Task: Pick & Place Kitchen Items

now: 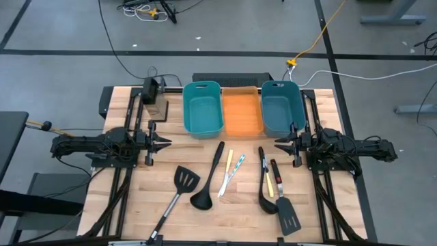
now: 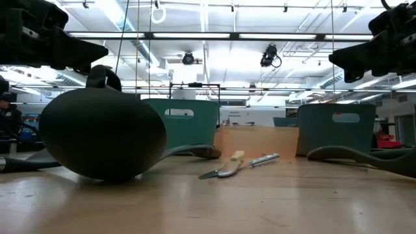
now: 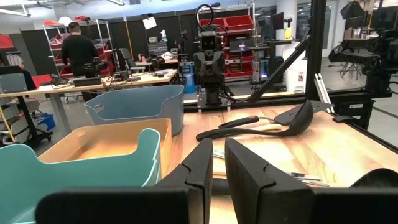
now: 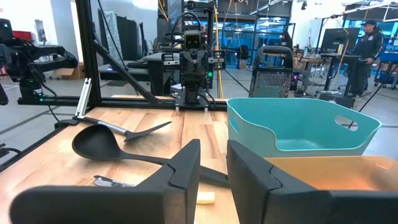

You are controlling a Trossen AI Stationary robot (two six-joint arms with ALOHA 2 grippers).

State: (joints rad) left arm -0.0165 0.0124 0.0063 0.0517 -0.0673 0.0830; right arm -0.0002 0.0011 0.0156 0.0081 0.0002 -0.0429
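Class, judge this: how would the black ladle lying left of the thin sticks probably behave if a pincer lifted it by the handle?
The ladle looks like rigid plastic, so it probably stays stiff. Its heavy-looking bowl sits at one end of a long thin handle, so it may droop or swing bowl-down. The rounded bowl might rock if pushed.

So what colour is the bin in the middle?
Orange. The middle bin shows best in the high view.

Two black spatulas (image 1: 183, 184), two black ladles (image 1: 207, 186), thin sticks (image 1: 230, 169) flat on tabletop.
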